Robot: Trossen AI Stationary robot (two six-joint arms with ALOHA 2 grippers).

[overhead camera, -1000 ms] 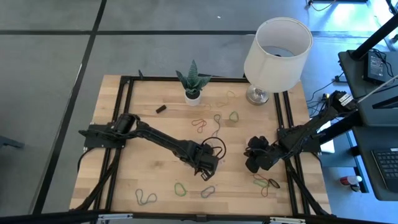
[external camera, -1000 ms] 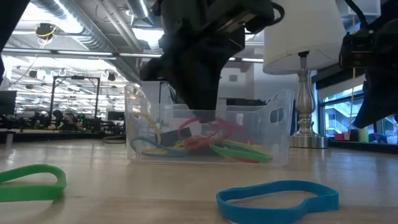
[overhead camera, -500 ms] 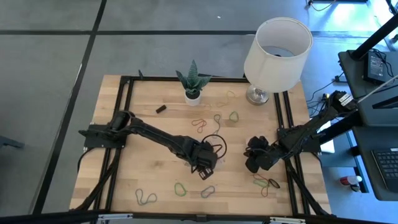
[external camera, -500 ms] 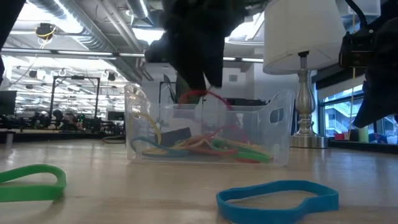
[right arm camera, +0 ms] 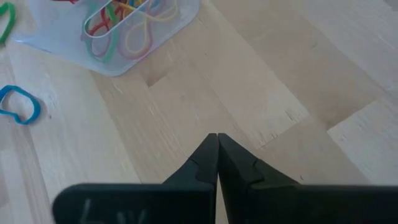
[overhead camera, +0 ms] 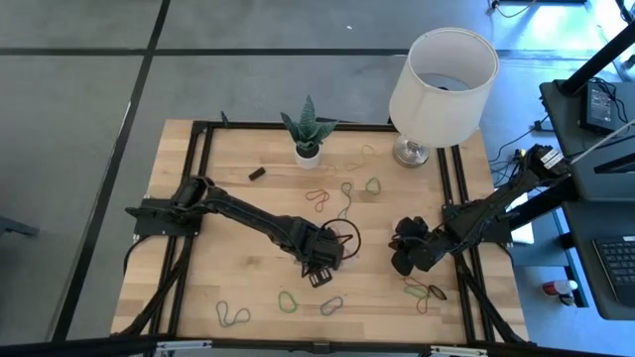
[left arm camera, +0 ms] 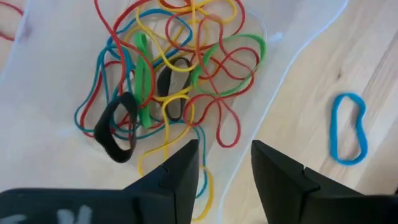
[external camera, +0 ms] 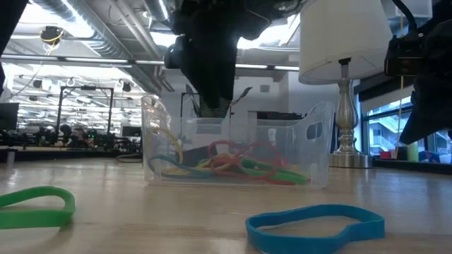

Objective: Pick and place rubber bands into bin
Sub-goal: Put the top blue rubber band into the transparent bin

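Pale wooden table (overhead camera: 208, 178) inside a black frame, grey floor around it. Its far edge is crowded by a white lamp (overhead camera: 442, 74), a potted plant (overhead camera: 308, 129) and a small black piece (overhead camera: 256, 174); bare wood lies open on the left side and between the two arms.

At the middle of the table the left gripper (left arm camera: 225, 171) hangs over the clear bin (external camera: 318, 130), its jaws parted with a clear gap and nothing between them. Directly beneath and ahead of the fingertips lies the tangle of rubber bands (left arm camera: 171, 81) on the bin's floor: red, yellow, green, blue and two black loops. A blue band (left arm camera: 348, 127) rests on the wood outside the bin wall, off to one side of the jaws. Seen at table height, this blue band (external camera: 314, 224) and a green one (external camera: 35, 207) lie loose in front of the bin.

To the right, the right gripper (right arm camera: 217, 158) sits low over bare wood, jaws pressed together and empty. Well ahead of its tips is the bin's corner, with the same blue band (right arm camera: 18, 104) beside it.

More loose bands (overhead camera: 427, 291) lie scattered near the front edge and toward the plant. No legible writing shows.
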